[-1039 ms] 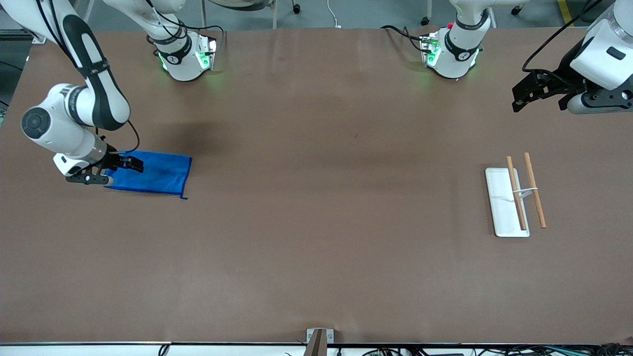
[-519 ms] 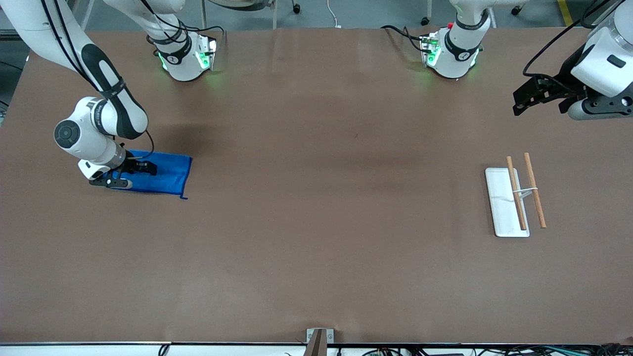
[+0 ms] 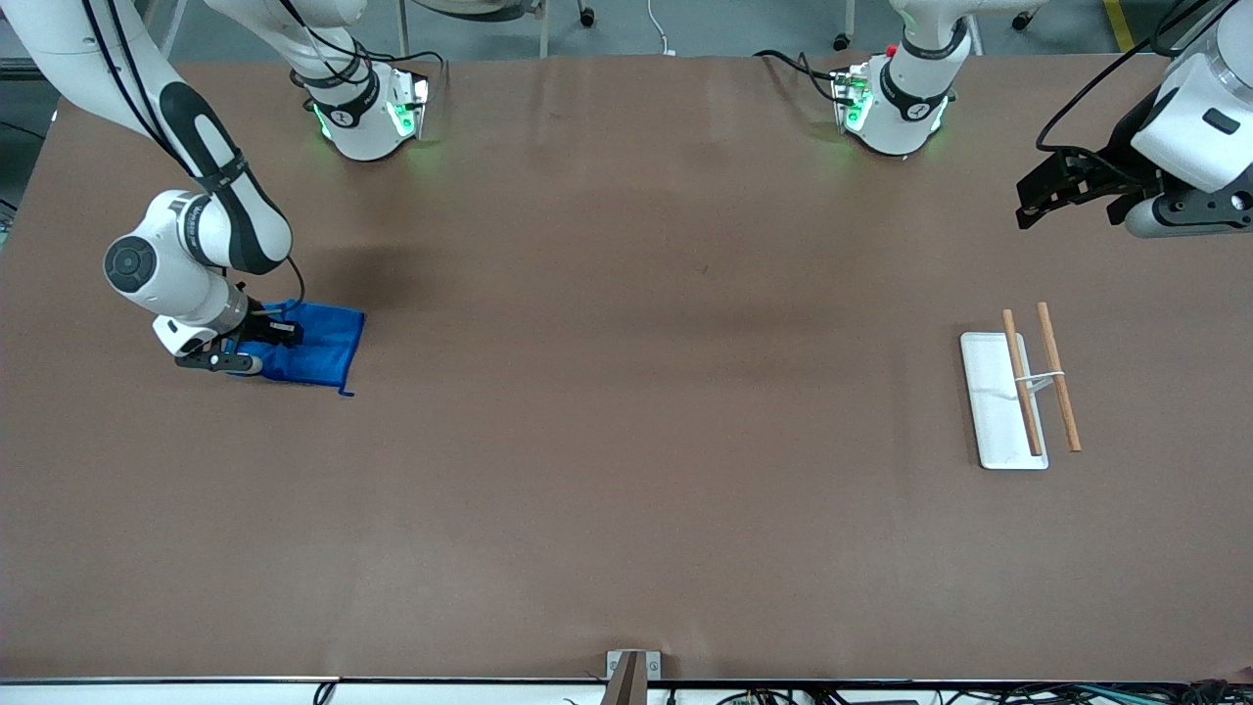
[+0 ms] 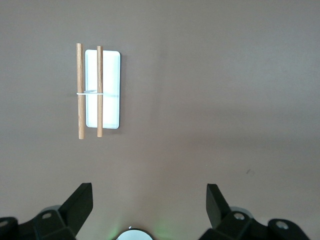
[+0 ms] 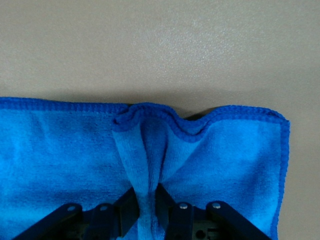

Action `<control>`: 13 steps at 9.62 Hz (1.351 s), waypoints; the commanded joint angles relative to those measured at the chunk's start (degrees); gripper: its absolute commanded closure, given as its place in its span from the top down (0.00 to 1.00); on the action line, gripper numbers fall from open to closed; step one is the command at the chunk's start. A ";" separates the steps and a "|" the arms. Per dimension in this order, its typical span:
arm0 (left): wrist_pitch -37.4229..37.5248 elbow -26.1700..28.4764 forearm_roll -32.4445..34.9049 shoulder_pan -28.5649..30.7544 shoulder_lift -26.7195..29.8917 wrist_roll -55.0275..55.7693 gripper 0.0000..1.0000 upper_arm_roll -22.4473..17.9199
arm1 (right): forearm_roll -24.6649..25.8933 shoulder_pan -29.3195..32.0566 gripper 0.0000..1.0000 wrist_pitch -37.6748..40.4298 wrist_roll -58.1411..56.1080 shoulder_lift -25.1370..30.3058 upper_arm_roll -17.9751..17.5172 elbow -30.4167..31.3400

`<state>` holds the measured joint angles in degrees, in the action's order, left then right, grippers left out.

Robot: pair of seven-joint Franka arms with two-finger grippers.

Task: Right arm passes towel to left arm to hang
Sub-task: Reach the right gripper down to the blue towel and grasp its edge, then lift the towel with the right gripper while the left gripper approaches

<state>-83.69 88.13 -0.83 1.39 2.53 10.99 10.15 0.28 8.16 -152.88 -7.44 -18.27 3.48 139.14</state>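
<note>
- The right gripper point(image 3: 256, 345) is down at the right arm's end of the brown paper-covered table point(image 3: 626, 490), with its black fingers point(image 5: 131, 212) clenched on a pinched-up fold of the bright royal-blue soft cloth towel point(image 3: 315, 345).
- In the right wrist view the towel point(image 5: 225, 155) bunches into a ridge that runs right between the two fingertips, and the darker stitched hem bulges up just ahead of them. The rest of the cloth spreads flat on either side of the fingers.
- The left gripper point(image 3: 1040, 191) hangs in the air over the left arm's end of the table, waiting. Its fingers point(image 4: 80, 202) are spread wide apart with nothing between them.
- Out ahead of those fingertips, well apart from them, sits a white rectangular tray base point(image 4: 111, 90) with two light wooden rods point(image 4: 99, 91) held side by side above it by a thin white crosspiece.
- One rod lies over the tray, the other just off its edge point(image 3: 1058, 376).
</note>
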 commanded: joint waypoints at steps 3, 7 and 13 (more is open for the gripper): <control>0.45 0.38 0.39 0.02 -0.86 -0.71 1.00 0.13 | -0.54 0.28 0.00 3.00 -0.47 0.43 -0.93 0.00; 0.45 0.47 0.31 -0.24 -0.86 -0.79 1.00 0.22 | -2.11 -1.29 0.00 17.22 0.06 8.32 -3.13 -4.64; 0.37 0.47 -0.48 -0.77 -1.83 -0.71 1.00 0.48 | -27.12 -5.33 0.00 46.34 0.15 11.07 -3.05 -26.71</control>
<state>-83.69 88.11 -0.96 0.90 1.83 10.88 10.40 -22.01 4.22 -108.35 -7.35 -6.68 0.45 114.89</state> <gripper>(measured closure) 0.000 0.846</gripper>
